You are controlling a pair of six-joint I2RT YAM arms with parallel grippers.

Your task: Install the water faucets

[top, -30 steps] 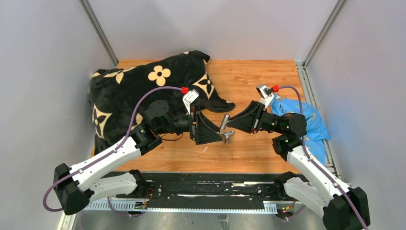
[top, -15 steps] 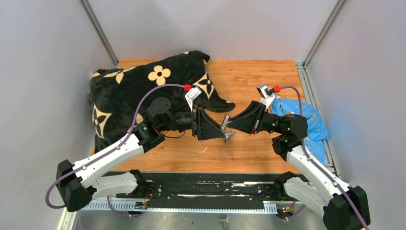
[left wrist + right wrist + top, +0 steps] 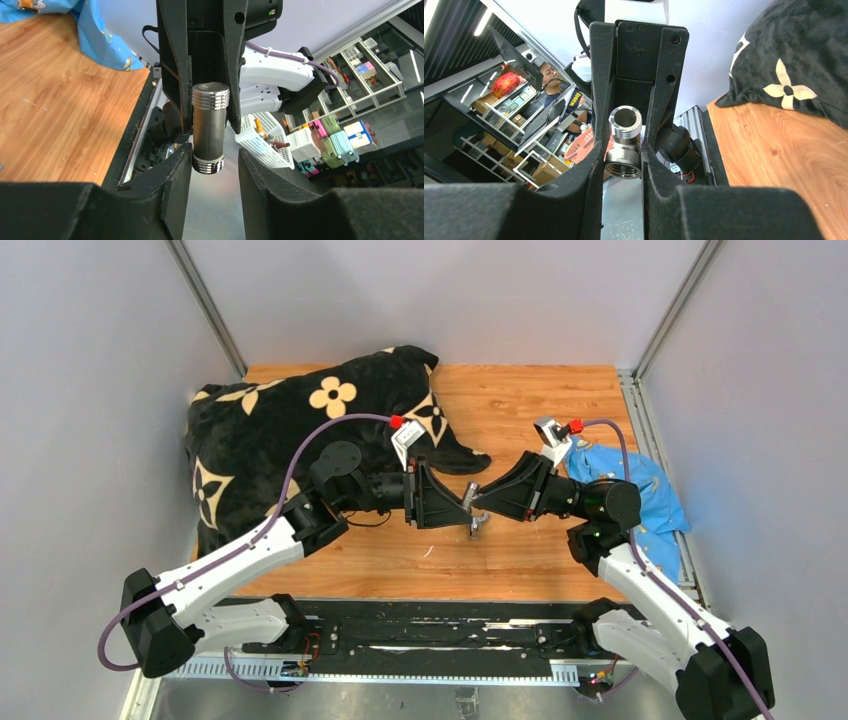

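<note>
Both arms stretch toward each other, tips nearly meeting; the left gripper point(image 3: 214, 169) stands parted, the right gripper point(image 3: 623, 165) pinches a faucet part point(image 3: 624, 142).

A black blanket with tan flowers point(image 3: 290, 430) is seen heaped at the far left of the wooden surface point(image 3: 530, 405), one corner spilled toward the middle. A crumpled blue cloth point(image 3: 650, 490) is spotted at the right edge, well apart from the blanket.

Glossy threaded metal faucet piece point(image 3: 210, 127); wood-grain table point(image 3: 520, 410); plush cloth blanket point(image 3: 260, 440).
</note>
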